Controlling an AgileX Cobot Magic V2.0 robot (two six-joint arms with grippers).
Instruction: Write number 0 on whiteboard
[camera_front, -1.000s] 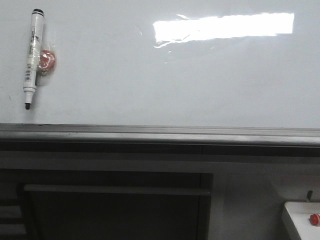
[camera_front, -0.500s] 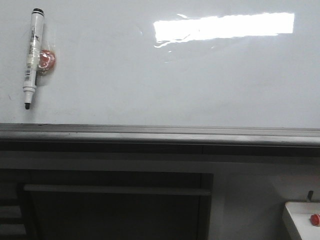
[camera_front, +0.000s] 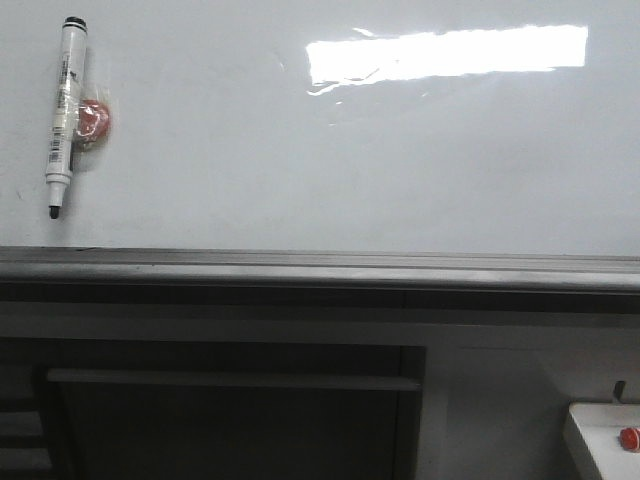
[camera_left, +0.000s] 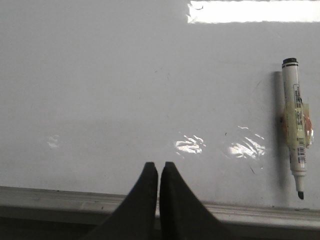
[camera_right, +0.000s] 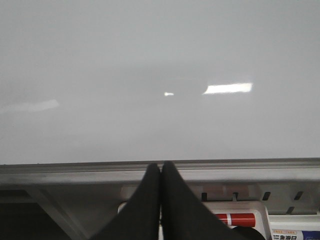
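The whiteboard (camera_front: 300, 160) fills the upper half of the front view, blank, with a bright rectangular reflection and a grey rail (camera_front: 320, 268) along its lower edge. No number 0 shows on it. A white marker with a black tip (camera_front: 64, 115) hangs on the board at the far left, held by a red round clip (camera_front: 94, 118); it also shows in the left wrist view, marker (camera_left: 295, 125). My left gripper (camera_left: 159, 166) is shut and empty, its tips over the board's lower part, well aside of the marker. My right gripper (camera_right: 161, 166) is shut and empty at the rail (camera_right: 75, 172). Neither gripper appears in the front view.
A small white box with a red knob (camera_front: 628, 437) sits at the lower right, below the board. Beneath the rail is a dark cabinet frame (camera_front: 230, 400). In the right wrist view a red-and-white object (camera_right: 239, 219) lies in a tray under the rail.
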